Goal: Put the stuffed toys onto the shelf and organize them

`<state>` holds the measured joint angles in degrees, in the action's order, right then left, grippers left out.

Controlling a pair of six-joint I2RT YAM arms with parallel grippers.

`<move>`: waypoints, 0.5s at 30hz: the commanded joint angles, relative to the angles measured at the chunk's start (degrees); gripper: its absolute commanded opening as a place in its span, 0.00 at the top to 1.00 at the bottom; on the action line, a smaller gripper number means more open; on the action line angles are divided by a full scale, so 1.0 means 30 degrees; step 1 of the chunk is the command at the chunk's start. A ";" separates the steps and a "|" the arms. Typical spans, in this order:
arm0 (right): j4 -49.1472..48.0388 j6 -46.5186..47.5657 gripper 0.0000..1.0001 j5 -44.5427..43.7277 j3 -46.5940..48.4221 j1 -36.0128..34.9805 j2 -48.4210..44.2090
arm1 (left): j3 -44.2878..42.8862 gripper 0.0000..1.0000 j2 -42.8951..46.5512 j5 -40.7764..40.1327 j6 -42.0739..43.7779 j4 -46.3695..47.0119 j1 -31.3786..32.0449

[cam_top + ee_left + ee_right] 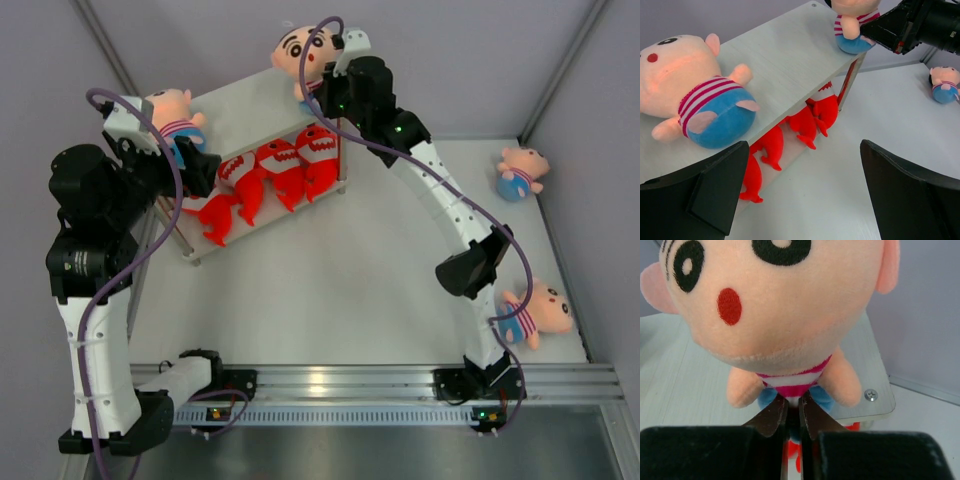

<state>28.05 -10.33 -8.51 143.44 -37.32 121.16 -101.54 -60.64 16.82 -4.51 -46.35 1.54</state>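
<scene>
Two boy dolls lie loose on the table (350,290), the far doll (522,172) and the near doll (540,312), both well apart from the shelf (250,110), so we judge the task a little past halfway. The red sharks (270,175) are packed side by side on the lower tier. We count three toothy mouths for certain, and more red plush at the left end may be a fourth. Their heads point to the back and their tails stick out over the front edge. On the top board, the lying doll (700,95) rests face up at the left end, its long axis roughly across the board, head toward the back. The left gripper (802,150) hovers just in front of it, fingers spread wide and holding nothing. At the right end, the right gripper (792,415) is clenched on the lower body of the held doll (780,300), which stands upright over the board's corner, head up and face toward the wrist camera. What remains, in our view, is releasing this doll and fetching the two from the table.
</scene>
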 commanded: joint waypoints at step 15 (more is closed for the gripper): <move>-0.1441 -0.0658 0.33 0.0962 -0.0088 0.0018 -0.0895 | 0.0593 0.02 0.0087 0.0429 0.0157 0.0244 -0.0103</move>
<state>26.37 -11.40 -6.96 143.24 -37.32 121.36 -100.14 -60.64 17.15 -4.38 -46.74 1.54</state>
